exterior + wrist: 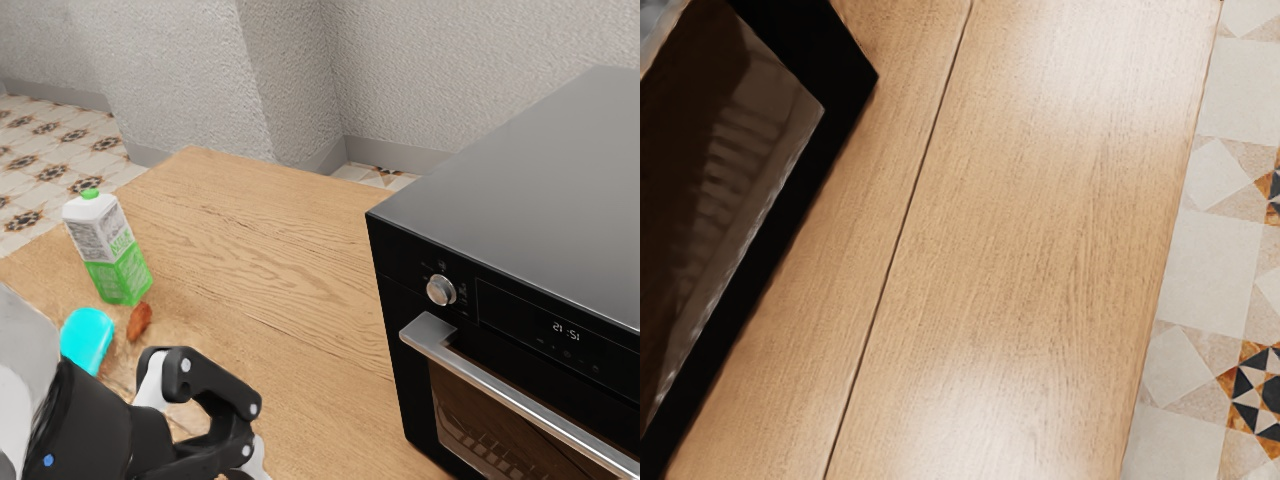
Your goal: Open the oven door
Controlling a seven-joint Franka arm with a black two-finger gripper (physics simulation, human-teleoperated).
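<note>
In the exterior view, the black oven (520, 200) stands at the right, its door (435, 400) shut flat against the front. A silver bar handle (530, 402) runs across the door's upper part, above the dark glass. My gripper (215, 410) is at the lower left, well apart from the handle, with bare table between them; its far end is cut off by the lower edge. In the wrist view, the door's glass (740, 140) with its black frame stands at one side, above the wooden table (1020, 220).
On the table (270, 250) in the exterior view, a green-and-white milk carton (112, 255), a cyan object (86, 338) and a small brown item (139, 322) lie or stand near my arm. The oven's round knob (440, 290) sticks out above the handle's near end.
</note>
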